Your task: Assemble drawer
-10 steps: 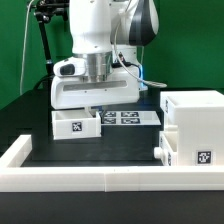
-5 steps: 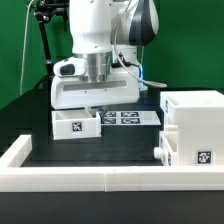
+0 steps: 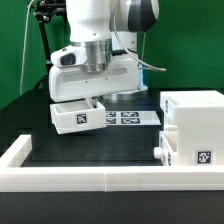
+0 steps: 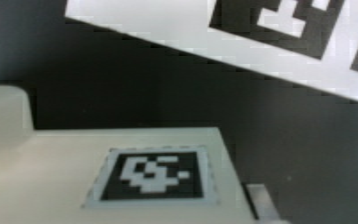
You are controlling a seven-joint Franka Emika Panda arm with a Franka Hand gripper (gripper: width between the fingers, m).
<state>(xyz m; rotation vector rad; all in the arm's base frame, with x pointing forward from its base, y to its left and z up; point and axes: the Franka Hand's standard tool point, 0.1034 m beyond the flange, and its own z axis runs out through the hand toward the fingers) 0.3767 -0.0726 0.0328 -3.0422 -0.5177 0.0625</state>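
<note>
A small white drawer tray (image 3: 76, 114) with a square tag on its front hangs tilted just above the black table, at the exterior view's left. My gripper (image 3: 93, 100) reaches down into it and is shut on its wall. The wrist view shows the tray's tagged face (image 4: 155, 173) close up, with one fingertip (image 4: 259, 201) beside it. The tall white housing (image 3: 198, 120) stands at the exterior view's right. A second knobbed tray (image 3: 163, 151) sits in its lower part, knob pointing to the exterior view's left.
The marker board (image 3: 127, 117) lies flat on the table behind the lifted tray and also shows in the wrist view (image 4: 274, 30). A low white border wall (image 3: 90, 178) runs along the front and the exterior view's left side. A green backdrop stands behind.
The tray has come up off the table and tilted, moving slightly toward the exterior view's right with my gripper. The arm's wrist has risen and turned. The housing has not moved.
</note>
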